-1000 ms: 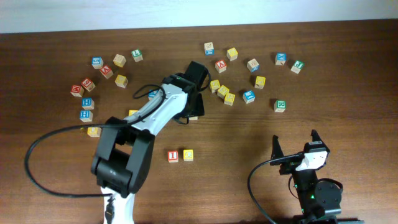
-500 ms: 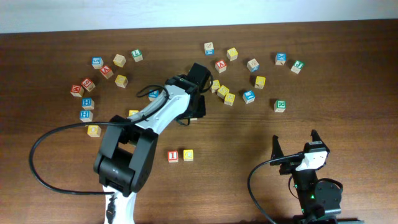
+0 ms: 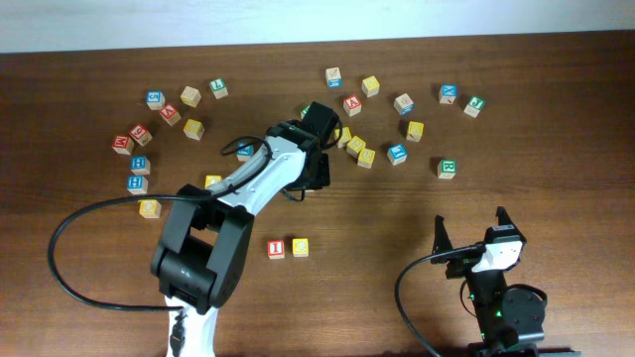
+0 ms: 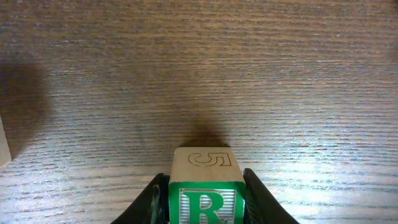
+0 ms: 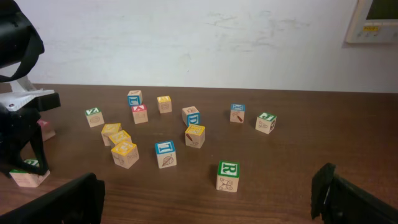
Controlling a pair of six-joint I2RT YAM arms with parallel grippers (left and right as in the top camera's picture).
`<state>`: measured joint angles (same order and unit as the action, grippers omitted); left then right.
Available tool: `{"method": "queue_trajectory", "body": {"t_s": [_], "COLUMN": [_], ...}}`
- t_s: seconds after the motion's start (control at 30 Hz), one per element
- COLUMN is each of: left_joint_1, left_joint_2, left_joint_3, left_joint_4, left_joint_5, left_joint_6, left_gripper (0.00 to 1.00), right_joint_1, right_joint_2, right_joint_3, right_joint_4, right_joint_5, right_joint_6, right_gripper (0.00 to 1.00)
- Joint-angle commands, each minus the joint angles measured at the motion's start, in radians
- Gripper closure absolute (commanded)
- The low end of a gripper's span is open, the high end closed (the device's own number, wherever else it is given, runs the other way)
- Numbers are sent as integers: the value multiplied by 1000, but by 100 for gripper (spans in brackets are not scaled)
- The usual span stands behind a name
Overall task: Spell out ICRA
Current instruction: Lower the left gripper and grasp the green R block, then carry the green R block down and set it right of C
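Note:
My left gripper (image 4: 205, 205) is closing on a wooden block with a green R (image 4: 204, 202), at or just above the table. In the overhead view the left gripper (image 3: 314, 171) hides most of that block. It shows under the left fingers in the right wrist view (image 5: 27, 177). A red I block (image 3: 276, 248) and a yellow block (image 3: 300, 247) sit side by side at the front centre. A second green R block (image 3: 446, 168) stands alone at the right. A red A block (image 3: 352, 104) lies at the back. My right gripper (image 3: 471, 236) is open and empty.
Several loose letter blocks lie at the back left (image 3: 139, 164) and back centre to right (image 3: 397, 152). A cluster of yellow blocks (image 3: 355, 147) sits just right of the left gripper. The left arm's cable loops over the front left of the table.
The left gripper has shifted slightly toward the front right, and the block edge seen below it earlier is now mostly covered. The right arm has not moved.

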<state>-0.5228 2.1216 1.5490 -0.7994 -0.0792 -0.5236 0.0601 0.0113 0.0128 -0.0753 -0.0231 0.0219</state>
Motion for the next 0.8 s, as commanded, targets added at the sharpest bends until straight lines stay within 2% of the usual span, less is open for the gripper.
{"method": "queue_trajectory", "body": {"t_s": [0.0,0.17,0.3,0.4,0.57,0.67,0.77], "left_joint_1": [-5,-5,-5,-12,-133,-219,-253], "left_joint_2": [2,-36,-185,-313,-349,-349,-349], "left_joint_3": [-3,8,9,9,-17,-103,-243], "left_joint_4": [-18,-81,-111,-161,-304,-291,-215], "left_joint_5": [4,12,15,114,162,148,109], "left_joint_6": [6,6,6,5,-2,-95,-190], "left_gripper": [72,73,73,74,75,76,75], "right_joint_1": [5,5,5,5,5,5,5], "right_joint_2": [-6,-6,-6,-6,-6,-6,-6], "right_joint_3": [-7,-7,-7,-7,-7,-7,-7], "right_joint_4": [-4,-4,-4,-4,-4,-4,-4], "right_joint_5": [9,9,9,9,9,9,9], "right_joint_6": [0,0,0,0,0,0,0], "right_gripper": [2,2,2,2,2,2,2]}}
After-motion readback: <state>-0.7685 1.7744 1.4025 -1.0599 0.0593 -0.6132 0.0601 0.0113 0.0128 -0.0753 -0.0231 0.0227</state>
